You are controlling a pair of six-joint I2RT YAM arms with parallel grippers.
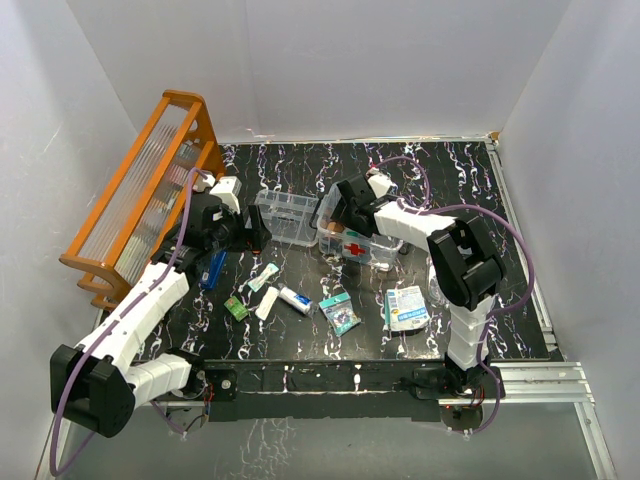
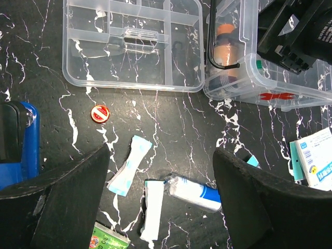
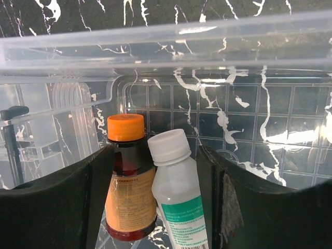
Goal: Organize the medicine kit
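The left arm [image 1: 140,310] and right arm [image 1: 410,222] wear smooth white shells between bulky black joint housings. A thin purple cable [image 1: 530,268] loops along each arm. The left gripper [image 2: 161,171] and right gripper [image 3: 150,155] are black, with broad matte fingers [image 2: 67,202] scuffed grey along their edges.

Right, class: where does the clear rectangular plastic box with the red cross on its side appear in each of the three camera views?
Top external: the clear rectangular plastic box sits just right of centre.
Left wrist: the box is in the upper right corner, its red cross low on the near side.
Right wrist: the box fills the frame, viewed looking into it.
Shared landmark: the black white-veined tabletop, in all three.
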